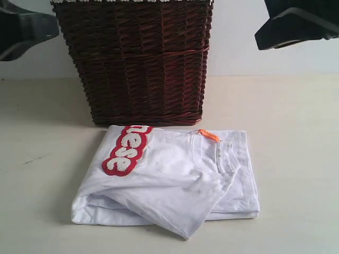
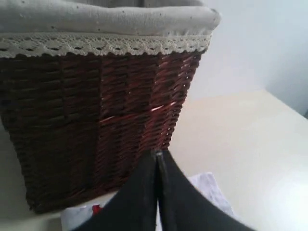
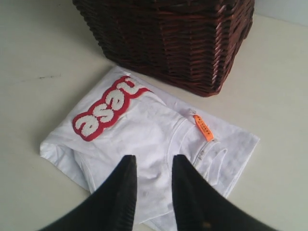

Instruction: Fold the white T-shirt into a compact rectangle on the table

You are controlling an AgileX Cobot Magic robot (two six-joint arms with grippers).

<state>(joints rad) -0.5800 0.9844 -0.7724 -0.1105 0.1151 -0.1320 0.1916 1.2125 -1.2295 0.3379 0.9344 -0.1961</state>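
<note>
Right wrist view has my right hand (image 3: 153,162) with its two dark fingers apart and nothing between them. It hangs over the white T-shirt (image 3: 144,130), which lies just beyond the fingertips. My left hand (image 2: 158,159) has its fingers pressed together, empty, and faces the wicker basket (image 2: 96,120) rather than the cloth. I therefore judge the right arm better placed for the next tuck.

In the exterior view the shirt sits at lower centre on the worktop (image 1: 296,137), just in front of the basket. Its long axis runs left to right across the frame. It is a soft, layered near-rectangle, but one pointed flap (image 1: 185,225) spills past the lower edge. Fuzzy red-bordered lettering (image 1: 127,151) slants at its upper left. The ribbed collar (image 1: 225,156) and a small orange tag (image 1: 208,135) lie toward the upper right. The worktop is smooth cream, and the basket behind is a rough dark weave.
</note>
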